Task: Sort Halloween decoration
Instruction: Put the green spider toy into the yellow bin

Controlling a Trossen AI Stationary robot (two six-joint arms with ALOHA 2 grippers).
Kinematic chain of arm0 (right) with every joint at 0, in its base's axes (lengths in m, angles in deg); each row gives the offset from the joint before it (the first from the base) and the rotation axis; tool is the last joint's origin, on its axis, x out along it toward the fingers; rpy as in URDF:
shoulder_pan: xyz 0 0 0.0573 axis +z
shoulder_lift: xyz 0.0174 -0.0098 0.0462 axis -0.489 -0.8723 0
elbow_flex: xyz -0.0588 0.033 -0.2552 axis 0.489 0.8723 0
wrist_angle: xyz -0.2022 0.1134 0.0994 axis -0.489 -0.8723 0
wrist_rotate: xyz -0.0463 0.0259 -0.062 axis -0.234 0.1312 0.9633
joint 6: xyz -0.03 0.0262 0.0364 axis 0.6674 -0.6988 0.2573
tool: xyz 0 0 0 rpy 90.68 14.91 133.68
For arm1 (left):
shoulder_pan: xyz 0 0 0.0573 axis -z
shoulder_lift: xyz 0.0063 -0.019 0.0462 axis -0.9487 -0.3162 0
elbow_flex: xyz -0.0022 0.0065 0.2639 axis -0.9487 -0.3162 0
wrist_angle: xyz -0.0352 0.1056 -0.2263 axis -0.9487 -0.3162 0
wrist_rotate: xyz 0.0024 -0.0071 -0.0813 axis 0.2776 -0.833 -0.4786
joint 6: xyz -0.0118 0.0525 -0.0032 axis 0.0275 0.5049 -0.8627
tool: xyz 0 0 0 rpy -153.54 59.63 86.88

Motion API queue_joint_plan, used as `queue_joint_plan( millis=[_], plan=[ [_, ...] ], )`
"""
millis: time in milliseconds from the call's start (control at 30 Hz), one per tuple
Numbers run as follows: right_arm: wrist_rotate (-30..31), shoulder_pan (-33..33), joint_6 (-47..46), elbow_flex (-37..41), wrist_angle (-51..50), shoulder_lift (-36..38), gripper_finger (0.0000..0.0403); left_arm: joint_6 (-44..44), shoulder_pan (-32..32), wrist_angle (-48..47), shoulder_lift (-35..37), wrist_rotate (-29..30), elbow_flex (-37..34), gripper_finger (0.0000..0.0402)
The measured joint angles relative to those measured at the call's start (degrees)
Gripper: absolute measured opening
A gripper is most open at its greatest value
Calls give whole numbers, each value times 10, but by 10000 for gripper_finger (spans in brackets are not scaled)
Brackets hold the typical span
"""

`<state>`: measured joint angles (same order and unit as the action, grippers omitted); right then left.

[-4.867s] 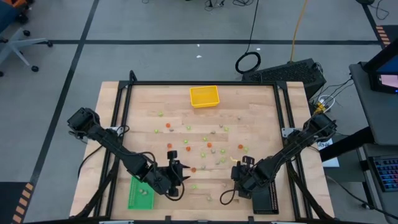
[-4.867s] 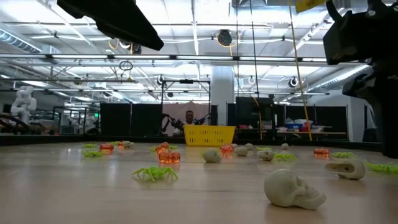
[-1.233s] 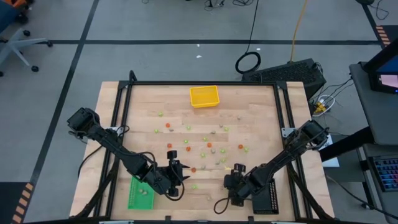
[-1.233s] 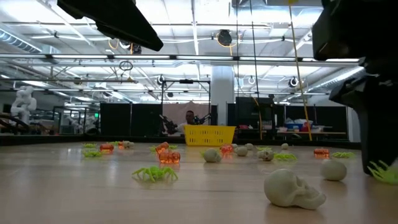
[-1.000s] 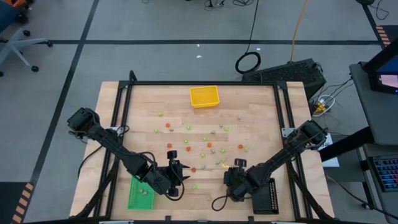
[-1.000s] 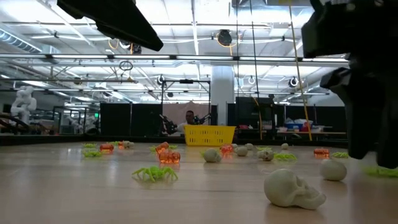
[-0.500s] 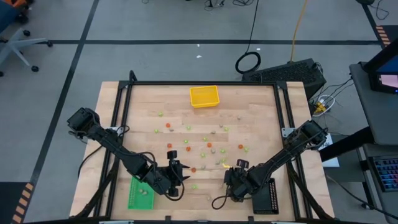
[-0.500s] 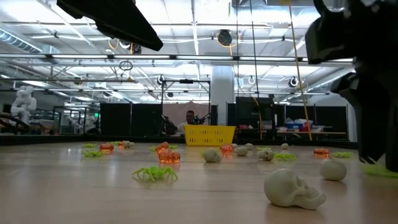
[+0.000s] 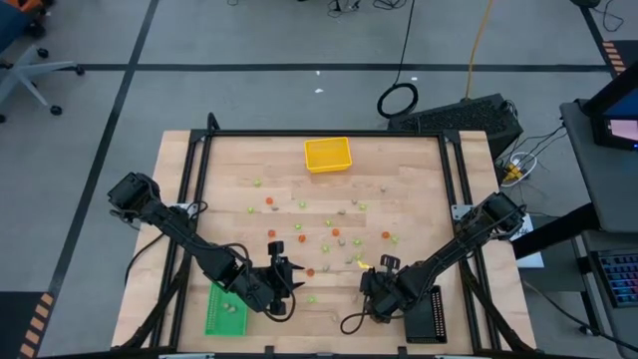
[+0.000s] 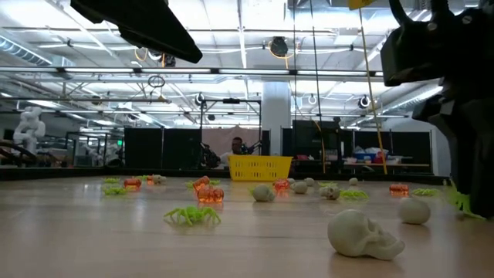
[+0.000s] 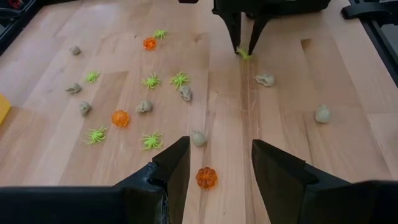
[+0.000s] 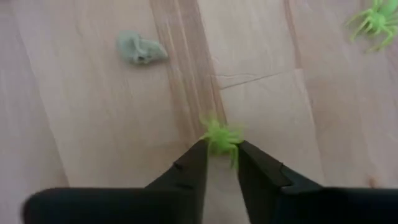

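Note:
Small Halloween decorations lie scattered over the wooden table (image 9: 419,179): orange pumpkins, light green spiders and pale skulls. My right gripper (image 12: 221,158) stands near the table's near edge, right of centre (image 9: 371,289), pointing steeply down and shut on a green spider (image 12: 219,138). My left gripper (image 11: 221,162) hovers open at the near left (image 9: 284,284), above and just short of an orange pumpkin (image 11: 206,177), touching nothing. My right gripper pinches the green spider's body (image 12: 217,142) between its two fingertips, coming from above and pointing steeply down. The spider's legs stick out past the fingertips. In the low view the spider (image 10: 461,201) sits beside the fingers, just above the table top.
A green tray (image 9: 225,311) lies by my left gripper, a black tray (image 9: 431,319) by my right arm, and a yellow tray (image 9: 328,155) at the far edge. A pale skull (image 12: 142,48) and another green spider (image 12: 376,22) lie close to my right gripper.
My right gripper has moved a little sideways and down and closed on the green spider. In the low view the spider, which lay flat on the table, now stands raised against the fingers.

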<state>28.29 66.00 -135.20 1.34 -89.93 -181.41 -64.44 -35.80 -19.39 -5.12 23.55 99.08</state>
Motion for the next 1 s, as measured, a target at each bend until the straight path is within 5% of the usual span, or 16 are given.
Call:
queue_joint_plan(
  millis=[167,633,1000],
  plan=[
    [1,0,7,0,3,0,6,0,0,0,0,0,0,171],
    [3,0,111,-56,9,0,1,1,0,-2,0,0,0,171],
    [149,5,217,-5,326,0,0,0,0,0,0,0,0,171]
  ],
)
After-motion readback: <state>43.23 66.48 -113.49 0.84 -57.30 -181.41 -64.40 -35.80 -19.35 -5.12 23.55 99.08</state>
